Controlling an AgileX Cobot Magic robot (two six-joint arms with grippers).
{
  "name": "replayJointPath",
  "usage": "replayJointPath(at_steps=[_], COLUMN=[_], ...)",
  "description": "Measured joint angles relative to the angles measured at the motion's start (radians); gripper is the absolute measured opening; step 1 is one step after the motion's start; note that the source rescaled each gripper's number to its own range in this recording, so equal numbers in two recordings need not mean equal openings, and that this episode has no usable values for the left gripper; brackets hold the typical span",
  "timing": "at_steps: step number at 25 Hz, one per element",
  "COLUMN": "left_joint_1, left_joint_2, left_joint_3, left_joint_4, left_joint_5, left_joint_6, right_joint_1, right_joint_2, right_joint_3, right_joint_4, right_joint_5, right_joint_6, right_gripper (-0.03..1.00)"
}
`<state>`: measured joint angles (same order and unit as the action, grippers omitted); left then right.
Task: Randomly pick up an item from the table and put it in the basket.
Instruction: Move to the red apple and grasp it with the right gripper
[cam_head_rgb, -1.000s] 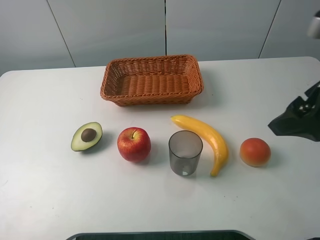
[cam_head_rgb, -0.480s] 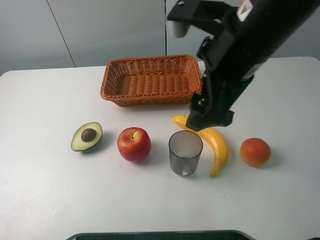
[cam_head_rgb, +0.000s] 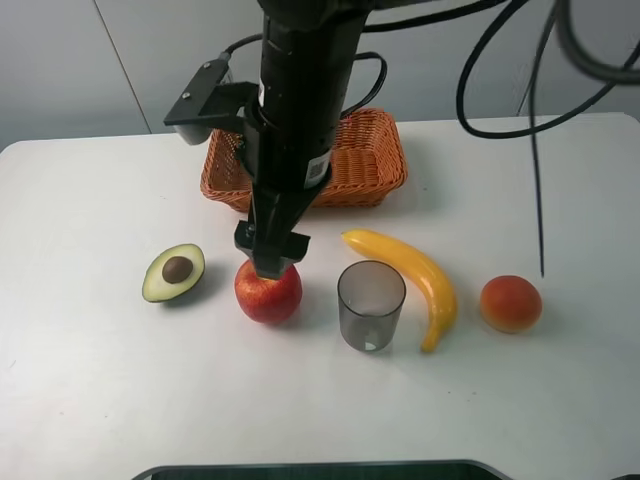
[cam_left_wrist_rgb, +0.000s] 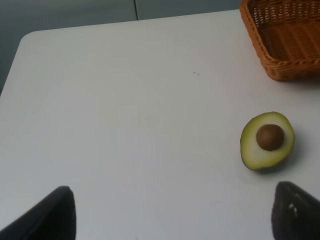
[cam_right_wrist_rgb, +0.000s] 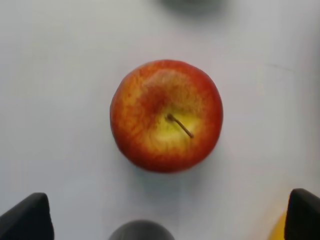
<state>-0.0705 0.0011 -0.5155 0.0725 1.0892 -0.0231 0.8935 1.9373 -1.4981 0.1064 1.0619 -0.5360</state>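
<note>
While my right gripper (cam_head_rgb: 272, 262) hangs directly over the apple (cam_head_rgb: 268, 296), I see its jaws spread wide, gripping nothing. The apple sits on the table (cam_head_rgb: 90, 380) between the halved avocado (cam_head_rgb: 173, 272) and the grey cup (cam_head_rgb: 371, 305). My left gripper (cam_left_wrist_rgb: 172, 217) has its jaws apart too.

Over the apple (cam_head_rgb: 268, 293): taken up by the right tool (cam_head_rgb: 271, 262); its fingers (cam_right_wrist_rgb: 25, 220) are spread, with bare worktop (cam_head_rgb: 90, 380) showing on either side of the fruit.
Apple's left side, high view: avocado (cam_head_rgb: 173, 272) near, with a strip of worktop between.
Apple's right side: upright cup (cam_head_rgb: 371, 305) just beside it, narrow gap.
Past the cup: banana (cam_head_rgb: 415, 280) just beside it, orange-pink fruit (cam_head_rgb: 510, 303) apart.
Basket (cam_head_rgb: 372, 165): right arm (cam_head_rgb: 295, 120) hides its middle and left part.
Front of the row: broad bare worktop.
Left tool (cam_left_wrist_rgb: 175, 220): spread over bare worktop.
</note>
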Motion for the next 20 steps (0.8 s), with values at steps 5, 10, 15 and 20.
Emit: replayJointPath(at_steps=[5,10,15,20], left_joint_1=[0.000,0.000,0.000,0.000], left_joint_2=[0.000,0.000,0.000,0.000], left_joint_3=[0.000,0.000,0.000,0.000], left_joint_4=[0.000,0.000,0.000,0.000], left_joint_5=[0.000,0.000,0.000,0.000], left_joint_6=[0.000,0.000,0.000,0.000], right_joint_1=[0.006,0.017,0.021,0.028], right_joint_2=[0.083,0.120,0.156,0.177], right_joint_3=[-0.012,-0.013,-0.013,-0.013], right_joint_4=[0.013,0.039,0.041,0.041], right_joint_5=[-0.036,-0.098,-0.117,-0.154], right_joint_6=[0.015,0.050,0.075,0.085], right_gripper=[1.00,1.00,1.00,1.00])
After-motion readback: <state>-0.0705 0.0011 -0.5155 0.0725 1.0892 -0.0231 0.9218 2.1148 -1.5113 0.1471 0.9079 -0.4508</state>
